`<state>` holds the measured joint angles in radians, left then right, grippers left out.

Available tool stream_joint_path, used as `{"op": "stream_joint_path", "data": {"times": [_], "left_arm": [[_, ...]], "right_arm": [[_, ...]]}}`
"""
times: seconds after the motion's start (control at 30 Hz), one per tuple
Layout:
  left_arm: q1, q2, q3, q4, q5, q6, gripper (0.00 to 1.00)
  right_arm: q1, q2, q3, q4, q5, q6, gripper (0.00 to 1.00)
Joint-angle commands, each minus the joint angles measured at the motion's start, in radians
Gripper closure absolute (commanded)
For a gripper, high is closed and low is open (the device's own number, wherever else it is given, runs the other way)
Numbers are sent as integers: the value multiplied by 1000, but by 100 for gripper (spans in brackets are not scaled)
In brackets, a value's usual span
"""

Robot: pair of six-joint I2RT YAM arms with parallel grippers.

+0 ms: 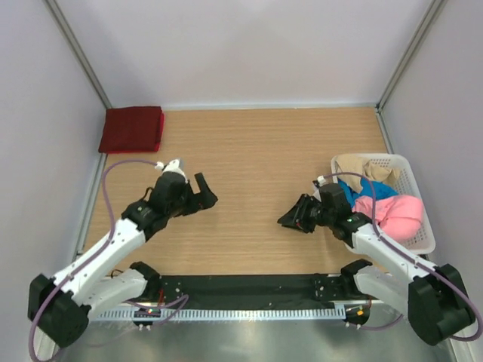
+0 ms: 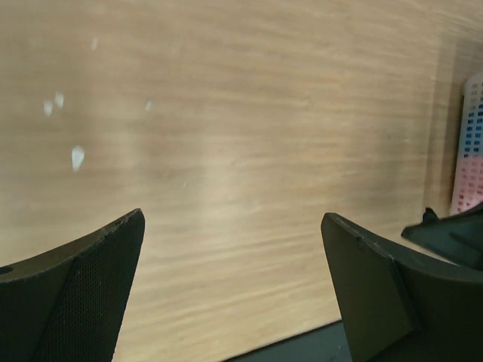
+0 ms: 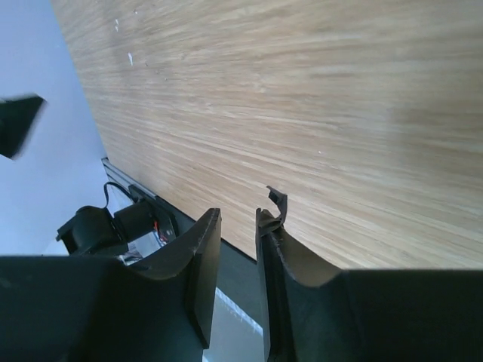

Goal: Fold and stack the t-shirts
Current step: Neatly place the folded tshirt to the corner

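A dark red t-shirt (image 1: 131, 129) lies folded in the far left corner of the table. Beige (image 1: 362, 167), blue (image 1: 370, 188) and pink (image 1: 396, 215) t-shirts are bunched in the white basket (image 1: 423, 247) at the right. My left gripper (image 1: 207, 192) (image 2: 230, 219) hovers wide open over bare wood left of centre, with nothing between its fingers. My right gripper (image 1: 290, 220) (image 3: 238, 215) sits just left of the basket, pointing toward the table's middle. Its jaws stand a narrow gap apart and hold nothing.
The wooden table (image 1: 256, 151) is walled at the back and sides. A black strip (image 1: 241, 285) runs along the near edge between the arm bases. The basket's slatted wall (image 2: 469, 143) shows at the right edge of the left wrist view.
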<state>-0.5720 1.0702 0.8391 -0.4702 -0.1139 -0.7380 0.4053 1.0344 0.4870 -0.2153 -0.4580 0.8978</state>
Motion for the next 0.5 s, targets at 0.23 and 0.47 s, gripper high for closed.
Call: {"op": "stream_joint_path", "data": {"times": [0.23,0.47], "left_arm": [[17,-666,-481,159,198,-402,0],[15,-1059,-748,170,295,-670,0]], "right_arm": [[4,-276,-218,149,68,138,42],[10,-542,-402,275,-36,239,21]]}}
